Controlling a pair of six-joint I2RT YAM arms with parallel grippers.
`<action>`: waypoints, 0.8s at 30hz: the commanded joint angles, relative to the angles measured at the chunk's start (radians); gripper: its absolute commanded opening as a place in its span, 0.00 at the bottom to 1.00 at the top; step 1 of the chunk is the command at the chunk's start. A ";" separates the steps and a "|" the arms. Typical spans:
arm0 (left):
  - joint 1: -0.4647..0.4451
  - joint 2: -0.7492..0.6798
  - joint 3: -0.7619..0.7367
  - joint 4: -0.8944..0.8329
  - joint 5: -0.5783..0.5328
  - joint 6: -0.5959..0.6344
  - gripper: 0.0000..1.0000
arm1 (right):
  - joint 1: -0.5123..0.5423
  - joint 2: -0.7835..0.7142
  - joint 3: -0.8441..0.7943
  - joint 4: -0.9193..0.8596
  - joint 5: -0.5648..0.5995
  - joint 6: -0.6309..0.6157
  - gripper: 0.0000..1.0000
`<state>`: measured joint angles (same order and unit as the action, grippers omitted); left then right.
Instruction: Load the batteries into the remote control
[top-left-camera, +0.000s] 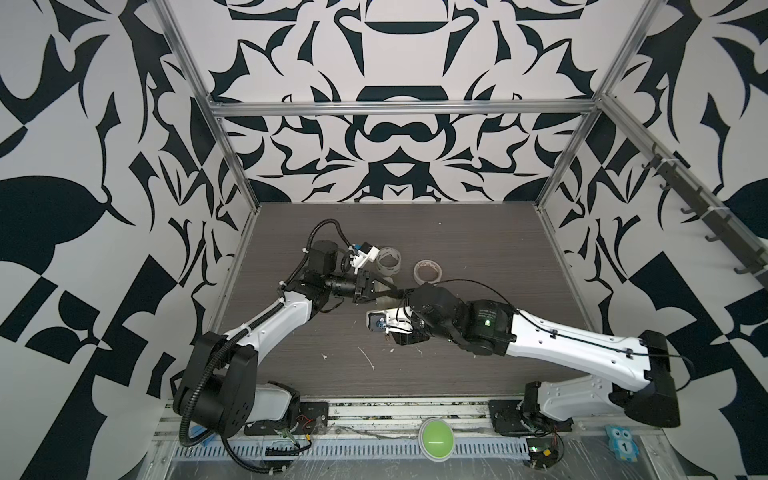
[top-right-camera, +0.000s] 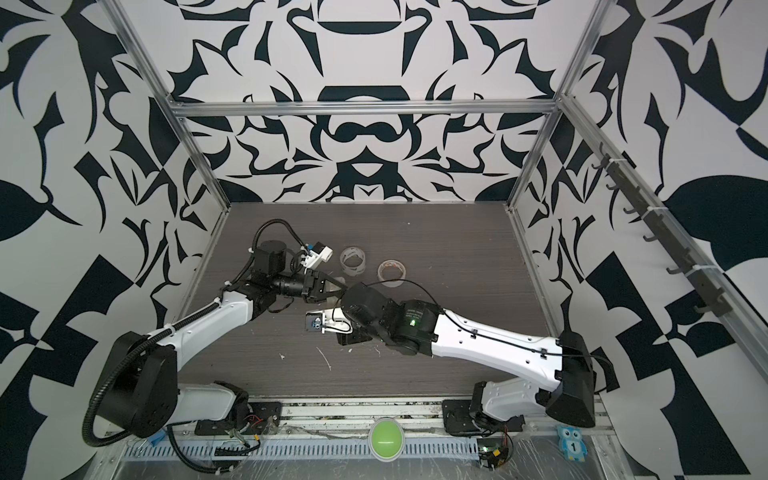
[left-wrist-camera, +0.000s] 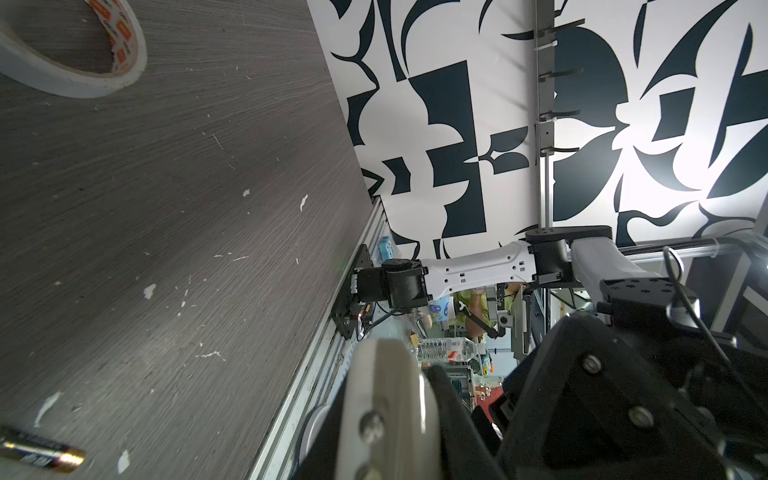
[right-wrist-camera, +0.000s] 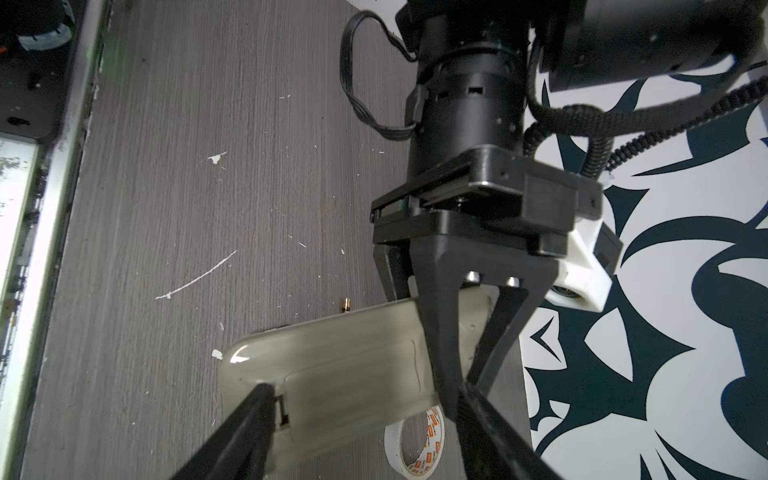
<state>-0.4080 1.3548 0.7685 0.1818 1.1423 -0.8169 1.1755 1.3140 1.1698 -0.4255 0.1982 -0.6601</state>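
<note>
The remote control (right-wrist-camera: 340, 361), pale and slim, hangs above the table with its back cover toward the right wrist camera. My left gripper (top-left-camera: 395, 291) is shut on one end of it. My right gripper (right-wrist-camera: 365, 390) is open, its fingers astride the cover lengthwise; one fingertip (right-wrist-camera: 266, 399) rests at the notch on the cover's edge. One of the batteries (left-wrist-camera: 41, 451), dark with a gold end, lies on the table in the left wrist view. A gold tip (right-wrist-camera: 345, 305) peeks out behind the remote. In both top views the right wrist hides most of the remote.
Two tape rolls stand behind the arms: a clear one (top-left-camera: 388, 262) and a white one with orange print (top-left-camera: 428, 271), (right-wrist-camera: 415, 440). White paint flecks dot the dark wood table (top-left-camera: 478, 353). A green button (top-left-camera: 435, 435) sits on the front rail.
</note>
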 joint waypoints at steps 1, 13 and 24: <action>-0.008 -0.020 0.027 0.002 0.051 -0.010 0.00 | -0.005 0.005 0.030 0.038 0.083 -0.013 0.72; -0.009 -0.012 0.027 -0.001 0.048 -0.010 0.00 | -0.004 -0.031 0.002 0.102 0.104 -0.019 0.71; -0.009 -0.008 0.025 -0.008 0.048 -0.002 0.00 | -0.005 -0.071 0.011 0.016 -0.128 0.042 0.73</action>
<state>-0.4137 1.3548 0.7685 0.1802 1.1687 -0.8253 1.1728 1.2594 1.1687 -0.3943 0.1341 -0.6498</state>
